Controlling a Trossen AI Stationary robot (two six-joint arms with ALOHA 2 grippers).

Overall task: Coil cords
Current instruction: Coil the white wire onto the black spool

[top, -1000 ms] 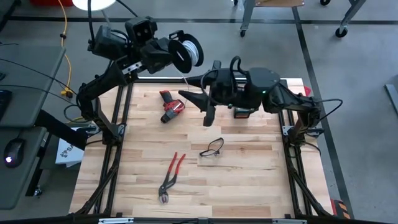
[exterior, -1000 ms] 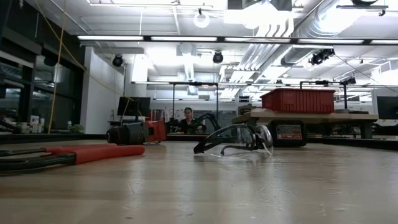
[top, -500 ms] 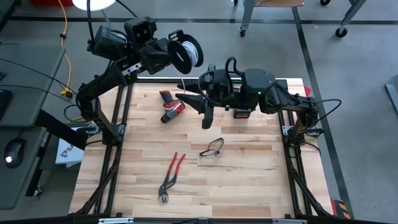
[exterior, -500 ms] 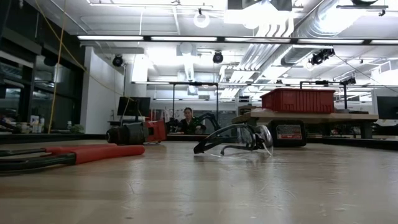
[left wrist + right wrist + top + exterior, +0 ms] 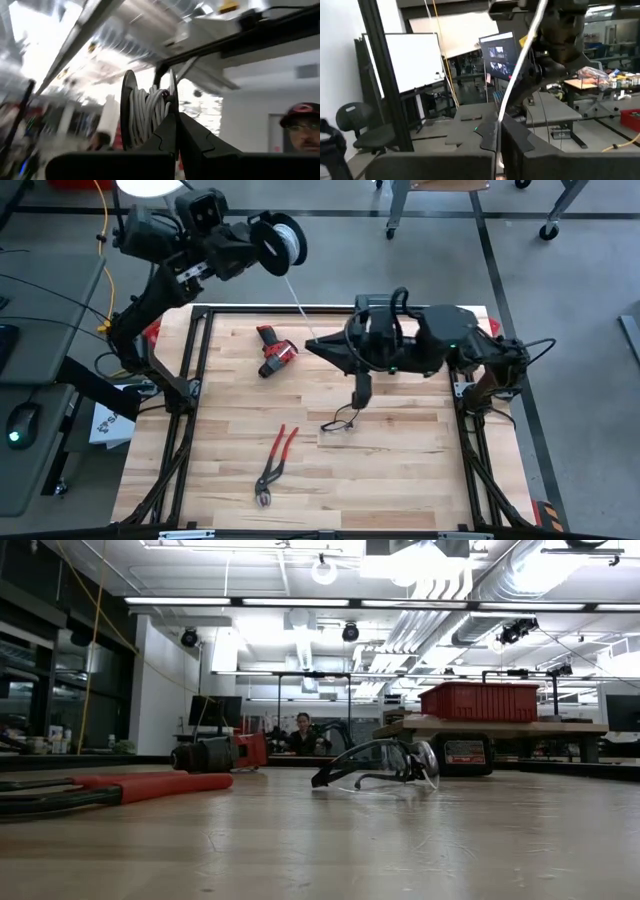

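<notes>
Sitting on the scuffed wooden table (image 5: 400, 470) are red-handled pliers (image 5: 272, 460) and clear curved safety glasses (image 5: 385, 765), no readable labels. Above them the right gripper (image 5: 312, 345) pinches the thin white cord (image 5: 297, 300), jaws together. Further back, the left gripper (image 5: 250, 248) is clamped on the round black spool (image 5: 280, 242), white loops wound round it.

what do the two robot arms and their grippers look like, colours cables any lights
Both arms are black, built from chunky jointed housings on slim black tube frames. The left gripper has two dark, flat, tapering fingers. The right gripper looks the same: matte black, angular fingers. Black cables loop over the right arm's wrist, and a small green light glows on its housing. No readable markings.
</notes>
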